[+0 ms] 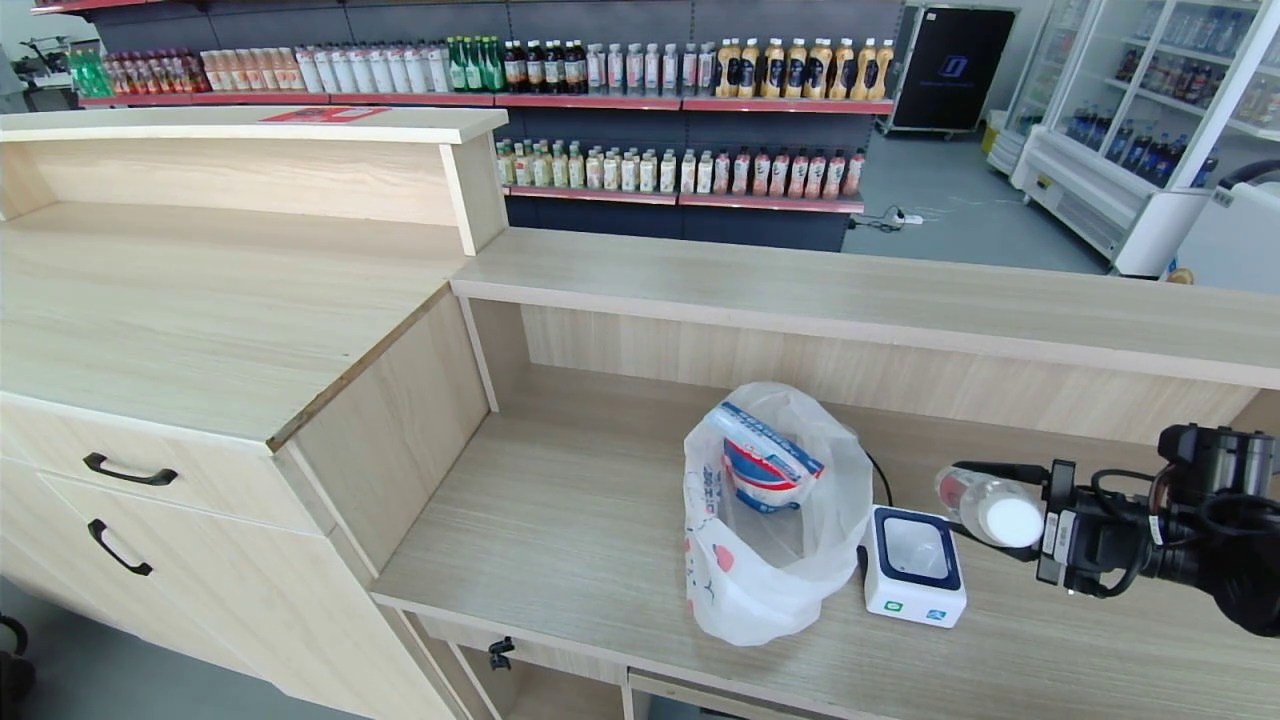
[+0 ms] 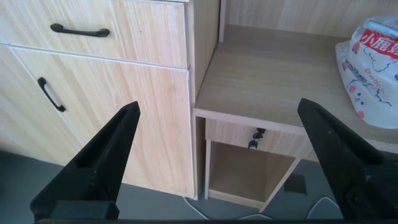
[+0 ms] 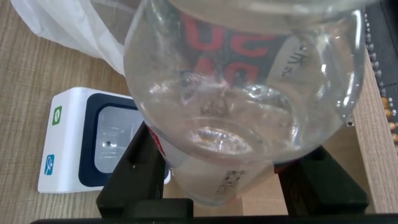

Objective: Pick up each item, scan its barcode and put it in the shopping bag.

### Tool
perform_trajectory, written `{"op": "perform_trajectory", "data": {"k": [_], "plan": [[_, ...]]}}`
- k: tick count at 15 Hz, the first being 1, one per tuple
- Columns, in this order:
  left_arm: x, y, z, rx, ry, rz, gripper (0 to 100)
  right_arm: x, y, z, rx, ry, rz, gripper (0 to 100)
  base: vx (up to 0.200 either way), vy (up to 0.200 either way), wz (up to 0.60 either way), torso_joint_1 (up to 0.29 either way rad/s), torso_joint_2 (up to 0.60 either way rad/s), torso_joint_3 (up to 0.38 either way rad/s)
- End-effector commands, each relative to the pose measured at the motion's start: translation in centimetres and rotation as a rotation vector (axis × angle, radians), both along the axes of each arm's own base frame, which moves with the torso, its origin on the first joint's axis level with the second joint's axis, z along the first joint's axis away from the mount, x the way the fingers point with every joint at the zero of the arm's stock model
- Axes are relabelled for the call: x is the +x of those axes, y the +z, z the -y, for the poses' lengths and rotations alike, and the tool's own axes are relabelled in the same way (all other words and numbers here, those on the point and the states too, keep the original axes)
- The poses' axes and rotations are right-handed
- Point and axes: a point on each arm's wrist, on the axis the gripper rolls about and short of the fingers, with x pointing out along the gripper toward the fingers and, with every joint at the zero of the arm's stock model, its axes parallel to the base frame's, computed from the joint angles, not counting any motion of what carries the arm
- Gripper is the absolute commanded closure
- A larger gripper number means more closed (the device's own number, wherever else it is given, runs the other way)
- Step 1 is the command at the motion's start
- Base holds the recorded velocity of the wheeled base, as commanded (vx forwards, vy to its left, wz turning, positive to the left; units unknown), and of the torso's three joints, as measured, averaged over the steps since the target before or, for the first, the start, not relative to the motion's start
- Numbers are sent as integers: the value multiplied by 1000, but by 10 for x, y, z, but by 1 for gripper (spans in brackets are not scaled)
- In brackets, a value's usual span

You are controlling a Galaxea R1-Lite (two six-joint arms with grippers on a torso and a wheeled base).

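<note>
1. A pale wooden table point(image 1: 560, 520) sits in a recess of a shop checkout; the task's things are gathered toward its right half.
2. The right gripper point(image 1: 1000, 505) hangs above the table, just to the right of the scanner point(image 1: 912, 565); its black fingers point(image 3: 134, 177) pinch a clear plastic bottle point(image 1: 968, 492) from both sides.
3. The bottle lies on its side in that grip, lifted off the table; its white cap faces the robot's side, and a red label with print shows through its wall.
4. The scanner is a small white box with a dark-blue-framed window on top; it stands on the table between the shopping bag point(image 1: 770, 560) and the held bottle, just beside the bag; a black cable runs out behind it.
5. The shopping bag is thin, translucent white plastic with red print; it stands open-mouthed on the table; a blue, white and red package point(image 1: 765, 460) leans inside it.
6. The left gripper point(image 2: 219, 106) hangs well above table height, off the table's left front corner; its fingers point(image 2: 118, 137) are spread wide with nothing between them; beyond them stands a wooden cabinet point(image 2: 149, 93) with two black handles point(image 2: 81, 30).
</note>
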Motion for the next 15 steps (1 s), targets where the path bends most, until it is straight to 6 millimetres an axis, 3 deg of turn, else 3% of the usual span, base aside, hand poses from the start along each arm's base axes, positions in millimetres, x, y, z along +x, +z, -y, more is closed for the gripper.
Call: {"op": "perform_trajectory", "data": {"k": [1,5,7,9,10,11,13,15], "plan": [[0,0,0,0,0,1,0,0,2,0,-2,2,6,100,0,0,0,0,0,0],[0,0,0,1,0,1,0,-3,9,-1,-5,0,18,100,0,0,0,0,0,0],[0,0,0,0,0,1,0,-16,43,-2,42,-33,-7,100,0,0,0,0,0,0],[0,0,0,1,0,1,0,-48,84,-9,150,-114,-129,100,0,0,0,0,0,0],[0,0,0,0,0,1,0,-80,114,-9,278,-206,-216,100,0,0,0,0,0,0],[0,0,0,0,0,1,0,-99,127,-11,362,-274,-262,100,0,0,0,0,0,0],[0,0,0,1,0,1,0,-129,148,-18,563,-428,-330,100,0,0,0,0,0,0],[0,0,0,0,0,1,0,-143,149,-20,670,-578,-343,100,0,0,0,0,0,0]]}}
